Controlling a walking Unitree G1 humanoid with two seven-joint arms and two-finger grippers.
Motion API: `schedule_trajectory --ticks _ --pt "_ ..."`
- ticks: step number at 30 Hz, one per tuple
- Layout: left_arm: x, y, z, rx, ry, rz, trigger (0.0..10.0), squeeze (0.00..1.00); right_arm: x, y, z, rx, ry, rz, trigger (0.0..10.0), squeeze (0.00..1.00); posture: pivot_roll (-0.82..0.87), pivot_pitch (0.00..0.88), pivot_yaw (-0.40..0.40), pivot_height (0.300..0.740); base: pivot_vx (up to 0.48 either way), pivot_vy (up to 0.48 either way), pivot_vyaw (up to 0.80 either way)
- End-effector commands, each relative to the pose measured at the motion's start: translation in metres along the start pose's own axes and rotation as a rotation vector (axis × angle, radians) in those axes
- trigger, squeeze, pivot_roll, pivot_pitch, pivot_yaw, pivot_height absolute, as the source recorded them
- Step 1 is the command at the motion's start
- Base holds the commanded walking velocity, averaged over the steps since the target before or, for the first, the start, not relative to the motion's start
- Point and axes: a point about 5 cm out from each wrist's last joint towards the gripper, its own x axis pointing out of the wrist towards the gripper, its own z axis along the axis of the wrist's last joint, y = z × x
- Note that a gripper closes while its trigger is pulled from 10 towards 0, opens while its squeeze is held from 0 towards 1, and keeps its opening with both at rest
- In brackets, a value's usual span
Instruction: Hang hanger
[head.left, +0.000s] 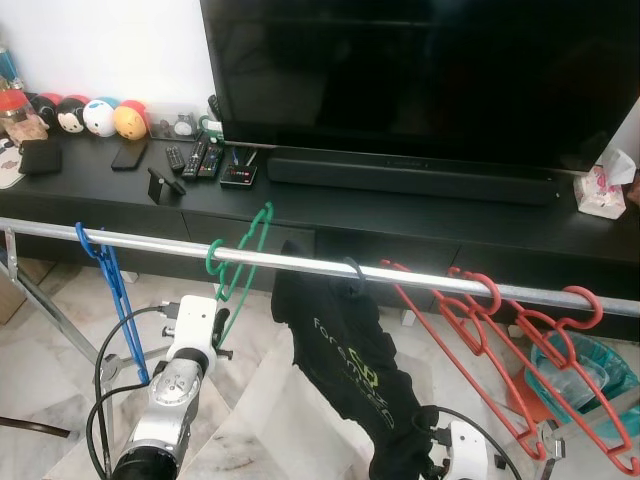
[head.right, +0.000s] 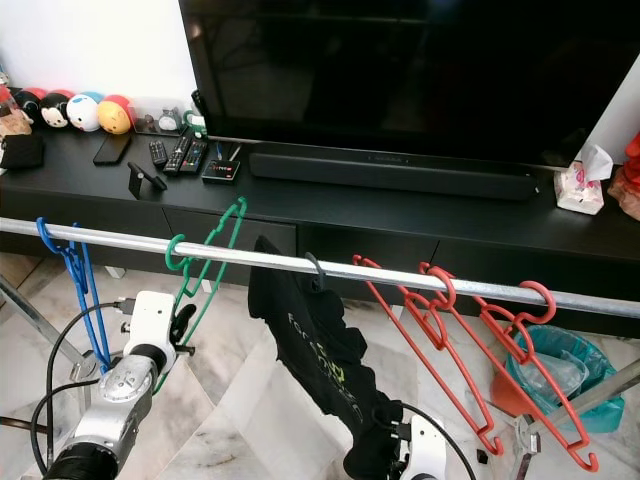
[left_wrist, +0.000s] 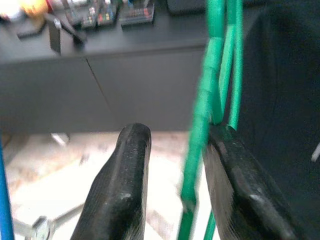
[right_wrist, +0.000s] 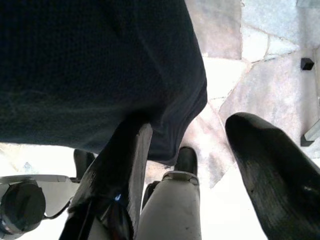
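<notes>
The thin green plastic hanger (head.left: 240, 262) hangs by its hook on the silver metal rail (head.left: 420, 279), between a blue hanger (head.left: 112, 285) and a black printed T-shirt (head.left: 350, 365). It looks light, stiff and rather slick, likely to swing at a touch; the lower wire is the best hold. The left gripper (left_wrist: 175, 187) straddles that wire, fingers parted and unclenched. The right gripper (right_wrist: 200, 155) is spread open under the shirt's hem, grasping nothing. Red hangers (head.left: 500, 340) hang further right.

Right pincer (right_wrist: 200, 165), fingers spread, beneath the black garment (right_wrist: 95, 65) hem, above pale stone floor (right_wrist: 260, 65).
</notes>
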Motion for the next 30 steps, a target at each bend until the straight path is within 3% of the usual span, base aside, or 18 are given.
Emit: schedule_trajectory --ticks 1,8,17,29,30 --pt "-0.003 0.002 0.007 -0.028 -0.059 0.012 10.0 1.0 0.0 -0.001 0.0 0.004 -0.003 -0.007 10.0 0.0 0.04 0.0 -0.026 0.74 0.0 0.0 0.0" --pt "-0.01 -0.002 0.018 -0.049 -0.129 -0.054 10.0 1.0 0.0 -0.001 0.001 0.003 -0.004 -0.005 10.0 0.0 0.05 0.0 -0.028 0.74 0.0 0.0 0.0" --pt "-0.021 0.001 0.01 -0.029 -0.091 -0.082 10.0 1.0 0.0 -0.001 0.001 -0.002 -0.001 -0.004 10.0 0.0 0.05 0.0 -0.029 0.74 0.0 0.0 0.0" --pt "-0.019 0.001 0.01 -0.028 -0.082 -0.06 10.0 1.0 0.0 -0.001 0.001 -0.001 -0.001 -0.009 10.0 0.0 0.05 0.0 -0.029 0.74 0.0 0.0 0.0" --pt "-0.019 0.0 0.01 -0.034 -0.082 -0.063 10.0 0.78 0.0 -0.001 0.001 -0.001 -0.001 -0.009 10.0 0.0 0.05 0.0 -0.029 0.74 0.0 0.0 0.0"
